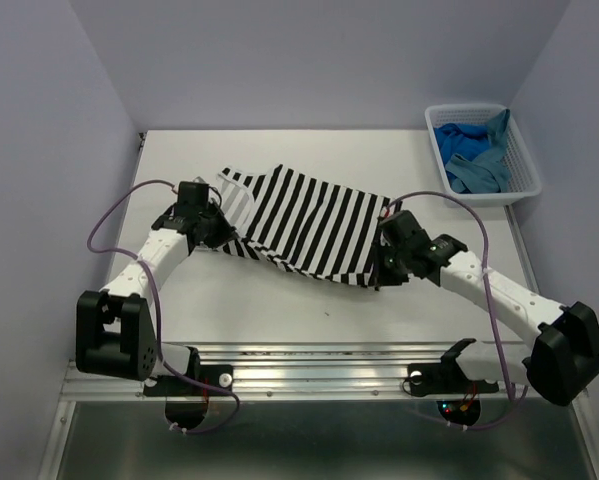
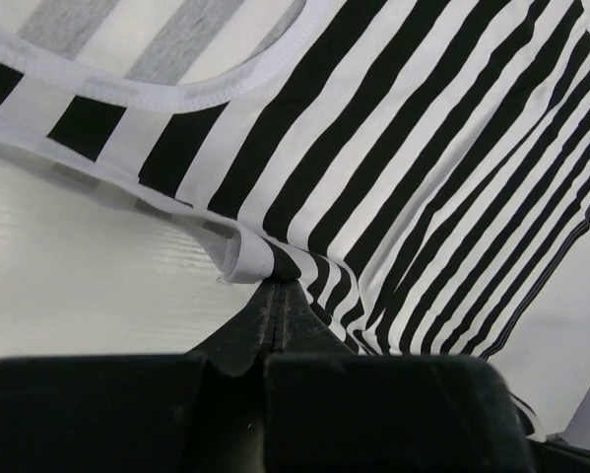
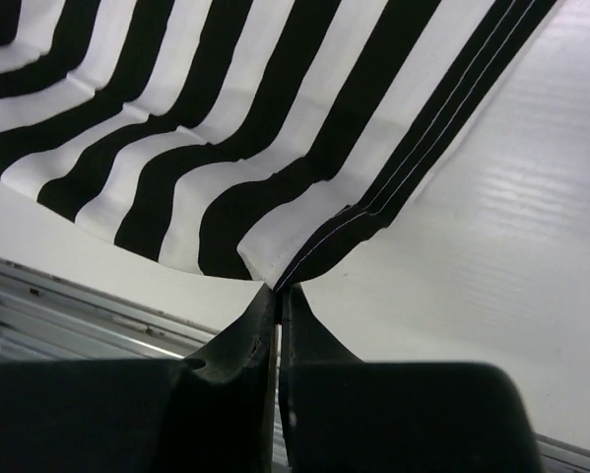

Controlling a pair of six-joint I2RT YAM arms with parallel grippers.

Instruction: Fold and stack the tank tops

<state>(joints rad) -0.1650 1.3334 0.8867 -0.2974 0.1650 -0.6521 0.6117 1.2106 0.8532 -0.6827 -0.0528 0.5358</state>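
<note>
The soft black-and-white striped sleeveless tank top [image 1: 299, 225] is spread over the middle of the white table [image 1: 279, 320], stretched between both grippers. The left arm reaches from its base forward and inward; the left gripper [image 1: 222, 238] has its black fingers pressed together on the top's folded edge just below the white-trimmed armhole. The right arm angles in from the right, and the right gripper [image 1: 384, 262] is pinched tight on the hem corner. Crumpled blue fabric tops [image 1: 474, 158] lie in the white plastic lattice basket [image 1: 524, 178] at the far right corner.
</note>
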